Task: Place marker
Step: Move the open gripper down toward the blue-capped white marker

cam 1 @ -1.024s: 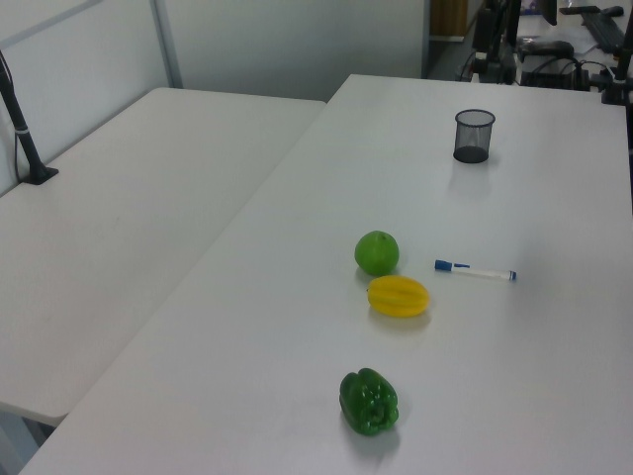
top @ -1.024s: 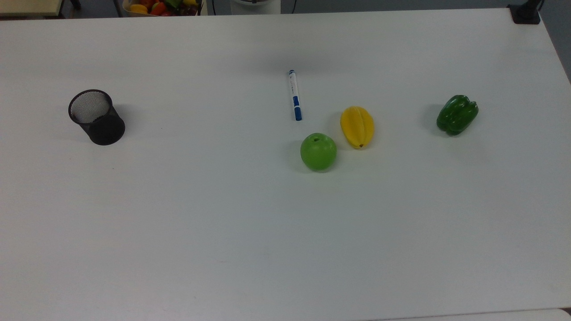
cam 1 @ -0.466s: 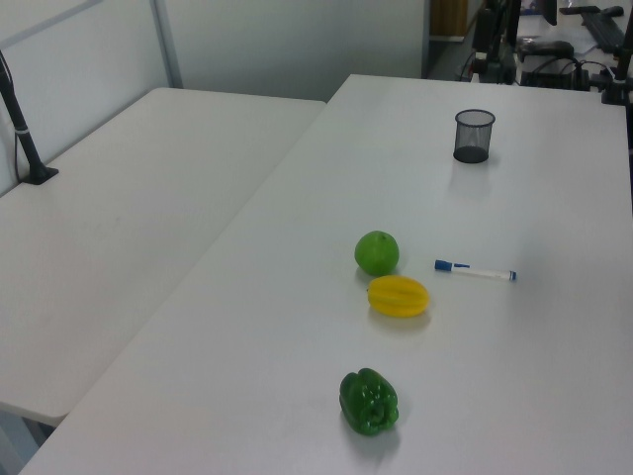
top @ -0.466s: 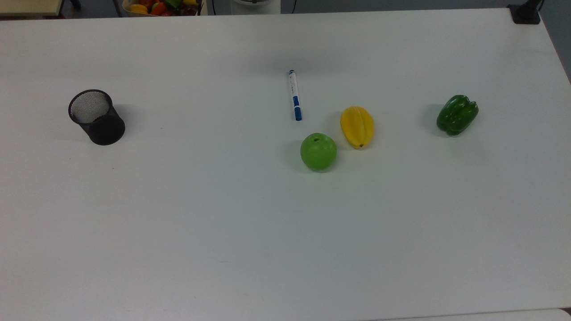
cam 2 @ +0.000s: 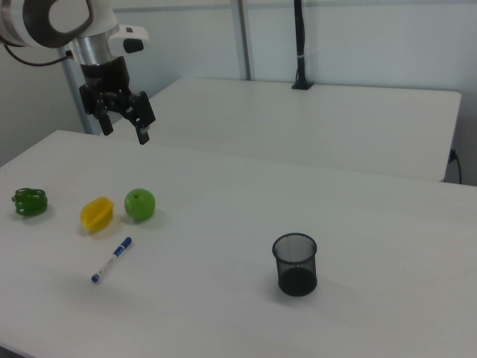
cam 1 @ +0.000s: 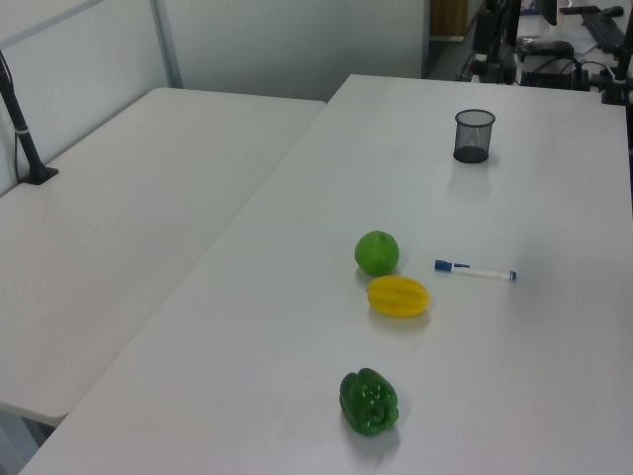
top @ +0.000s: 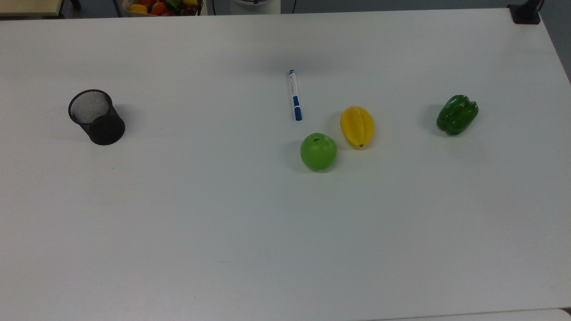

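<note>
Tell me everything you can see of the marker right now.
The marker is a slim white pen with a blue cap, blue band and blue end. It lies flat on the white table, untouched, close to the yellow fruit and green apple but apart from both. In the top view its cap points toward them.

- White marker (top: pixel 294 95) with blue cap, blue band and blue end.
- Bright green apple (top: pixel 318 151), plain and shiny.
- Yellow fruit (top: pixel 357 126) with long ridges running end to end.
- Dark green pepper (top: pixel 457 114), glossy.
- Black mesh cup (top: pixel 96 117), full of tiny holes.
- Plain white worktop (top: pixel 267 232).
- Black hand (cam 2: pixel 125 128) on a white and grey arm (cam 2: pixel 71 22).
- Red, yellow and green things in a bin (top: pixel 163 6) past the worktop's far edge.
</note>
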